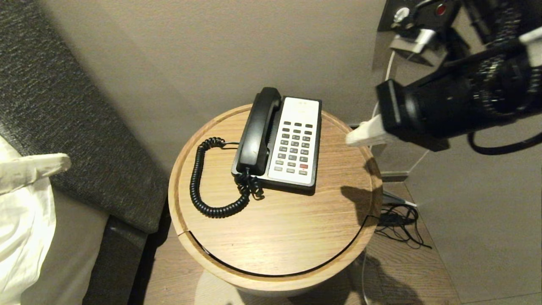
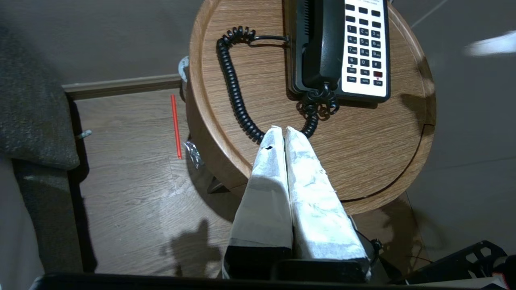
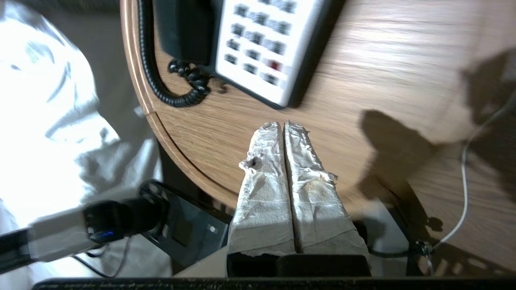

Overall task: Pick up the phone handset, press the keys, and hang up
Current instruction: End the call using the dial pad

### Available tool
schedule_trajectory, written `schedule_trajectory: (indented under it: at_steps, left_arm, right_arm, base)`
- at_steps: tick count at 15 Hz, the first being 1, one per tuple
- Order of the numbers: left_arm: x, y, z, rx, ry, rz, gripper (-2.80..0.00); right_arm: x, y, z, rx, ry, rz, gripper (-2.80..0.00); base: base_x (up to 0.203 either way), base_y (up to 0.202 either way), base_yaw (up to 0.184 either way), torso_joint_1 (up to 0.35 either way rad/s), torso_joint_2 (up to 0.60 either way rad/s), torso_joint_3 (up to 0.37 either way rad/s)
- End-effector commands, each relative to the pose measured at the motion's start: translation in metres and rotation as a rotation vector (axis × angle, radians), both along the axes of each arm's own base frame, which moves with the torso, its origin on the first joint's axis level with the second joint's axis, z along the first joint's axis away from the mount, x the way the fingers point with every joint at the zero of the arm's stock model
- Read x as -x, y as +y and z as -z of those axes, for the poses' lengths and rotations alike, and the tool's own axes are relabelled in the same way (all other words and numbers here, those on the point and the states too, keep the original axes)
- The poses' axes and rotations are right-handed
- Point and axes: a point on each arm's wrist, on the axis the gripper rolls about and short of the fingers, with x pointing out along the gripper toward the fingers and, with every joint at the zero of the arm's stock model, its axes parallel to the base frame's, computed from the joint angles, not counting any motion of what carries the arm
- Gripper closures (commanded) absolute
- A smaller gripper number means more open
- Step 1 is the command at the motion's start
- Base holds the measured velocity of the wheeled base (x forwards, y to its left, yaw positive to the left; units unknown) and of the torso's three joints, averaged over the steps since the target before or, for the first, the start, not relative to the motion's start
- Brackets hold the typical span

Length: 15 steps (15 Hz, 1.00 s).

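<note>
Still cradled on the left of the phone base (image 1: 296, 144) on the round table (image 1: 271, 228), the phone handset (image 1: 258, 131) looks light, rigid, slick – we'd clasp its slim middle – both left gripper (image 2: 281, 131) and right gripper (image 3: 282, 125) pressed together, empty.

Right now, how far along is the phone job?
Can't tell whether it is barely begun or just finished. The handset lies in its cradle on the phone base, cord coiled on the table. Both grippers are shut and empty: the left gripper off the table's near-left edge, the right gripper beside the base, right of the keys. If starting, lifting, pressing and hanging up remain.
</note>
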Motion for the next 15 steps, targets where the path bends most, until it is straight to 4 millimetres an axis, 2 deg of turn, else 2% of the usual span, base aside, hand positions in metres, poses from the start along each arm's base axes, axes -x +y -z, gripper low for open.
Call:
schedule_trajectory:
  at_steps: [1,3,6,15]
  left_arm:
    - [0.007,0.008,0.001,0.013,-0.012,-0.019,0.0]
    - [0.01,0.011,0.003,0.019,-0.016,-0.022,0.0]
    - [0.014,0.015,0.005,0.025,-0.021,-0.022,0.0]
    - [0.018,0.019,0.006,0.056,-0.014,-0.024,0.0]
  right_arm:
    - [-0.03,0.051,0.036,0.084,0.079,-0.045,0.0]
    - [-0.033,0.063,0.045,0.11,0.098,-0.056,0.0]
    - [-0.039,0.07,0.054,0.137,0.102,-0.042,0.0]
    - [-0.048,0.067,0.056,0.149,0.087,-0.034,0.0]
  base:
    - [0.0,0.0,0.0,0.0,0.0,0.0]
    - [0.0,0.0,0.0,0.0,0.0,0.0]
    - [0.0,0.0,0.0,0.0,0.0,0.0]
    - [0.0,0.0,0.0,0.0,0.0,0.0]
